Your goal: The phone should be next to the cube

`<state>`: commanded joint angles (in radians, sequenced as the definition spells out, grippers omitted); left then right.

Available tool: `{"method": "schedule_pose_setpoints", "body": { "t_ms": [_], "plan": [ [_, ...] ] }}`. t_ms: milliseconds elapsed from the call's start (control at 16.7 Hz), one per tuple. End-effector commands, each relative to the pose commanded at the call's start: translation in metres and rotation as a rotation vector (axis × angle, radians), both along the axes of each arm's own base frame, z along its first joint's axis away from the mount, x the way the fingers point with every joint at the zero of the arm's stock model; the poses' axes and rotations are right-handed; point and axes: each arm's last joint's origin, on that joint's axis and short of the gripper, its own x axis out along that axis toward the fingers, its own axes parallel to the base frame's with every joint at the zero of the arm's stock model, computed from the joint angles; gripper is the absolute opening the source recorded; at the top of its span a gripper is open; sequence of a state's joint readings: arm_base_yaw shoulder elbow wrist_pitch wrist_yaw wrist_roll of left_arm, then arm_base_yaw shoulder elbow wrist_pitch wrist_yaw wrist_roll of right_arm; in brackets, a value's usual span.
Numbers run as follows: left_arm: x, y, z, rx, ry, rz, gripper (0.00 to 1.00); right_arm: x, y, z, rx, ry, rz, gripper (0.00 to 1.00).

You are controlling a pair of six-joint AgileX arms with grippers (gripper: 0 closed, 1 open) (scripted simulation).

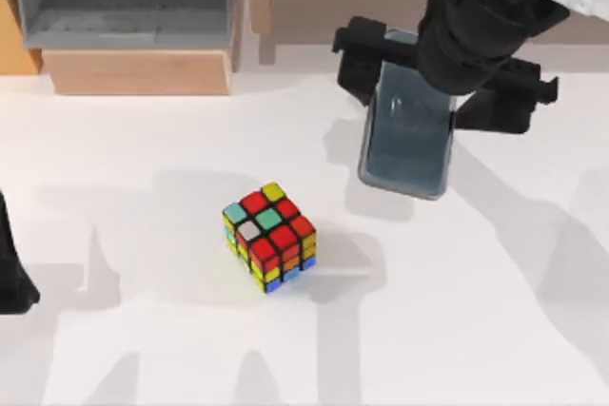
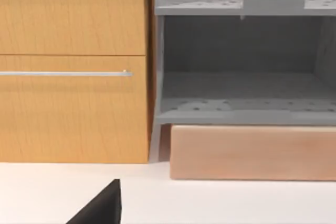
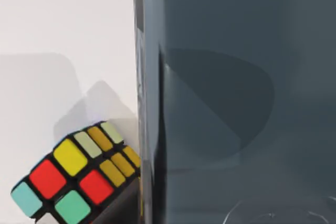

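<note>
The right arm is seen reaching in from the top right corner of the top view, its dark wrist angled down over the far right part of the counter (image 1: 495, 330). The right end effector (image 1: 411, 92) is clamped on the phone (image 1: 407, 130), fingers pressed against its two long edges, the phone held aloft. The left arm is parked at the left edge, low and dark.

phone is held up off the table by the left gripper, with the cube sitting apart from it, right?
Wrong arm. The top view shows the right gripper holding the phone above the table; the left arm is parked at the table's left edge. The cube does sit apart from the phone.
</note>
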<state>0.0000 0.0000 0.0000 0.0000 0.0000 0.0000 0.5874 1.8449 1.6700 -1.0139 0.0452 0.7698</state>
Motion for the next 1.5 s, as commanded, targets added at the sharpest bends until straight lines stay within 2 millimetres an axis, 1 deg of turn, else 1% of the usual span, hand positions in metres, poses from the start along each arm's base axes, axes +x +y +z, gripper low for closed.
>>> {"method": "schedule_pose_setpoints", "body": {
  "t_ms": [180,300,480,600,780,960,1200,1380,1440,1500],
  "plan": [
    [0.0,0.0,0.0,0.0,0.0,0.0,1.0,0.002,0.001,0.002,0.012,-0.022,0.004,0.0],
    [0.0,0.0,0.0,0.0,0.0,0.0,1.0,0.004,0.002,-0.001,0.012,-0.027,0.012,0.0],
    [0.0,0.0,0.0,0.0,0.0,0.0,1.0,0.007,0.005,-0.011,0.001,-0.017,0.033,0.0],
    [0.0,0.0,0.0,0.0,0.0,0.0,1.0,0.01,0.007,-0.023,-0.015,0.002,0.052,0.0],
    [0.0,0.0,0.0,0.0,0.0,0.0,1.0,0.013,0.011,-0.044,-0.045,0.044,0.082,0.0],
    [0.0,0.0,0.0,0.0,0.0,0.0,1.0,0.016,0.015,-0.071,-0.081,0.102,0.112,0.0],
    [0.0,0.0,0.0,0.0,0.0,0.0,1.0,0.016,0.016,-0.116,-0.144,0.209,0.146,0.0],
    [0.0,0.0,0.0,0.0,0.0,0.0,1.0,0.011,0.012,-0.151,-0.197,0.3,0.159,0.0],
    [0.0,0.0,0.0,0.0,0.0,0.0,1.0,0.01,0.012,-0.156,-0.204,0.314,0.16,0.0],
    [0.0,0.0,0.0,0.0,0.0,0.0,1.0,0.01,0.012,-0.156,-0.204,0.314,0.16,0.0]
  ]
}}
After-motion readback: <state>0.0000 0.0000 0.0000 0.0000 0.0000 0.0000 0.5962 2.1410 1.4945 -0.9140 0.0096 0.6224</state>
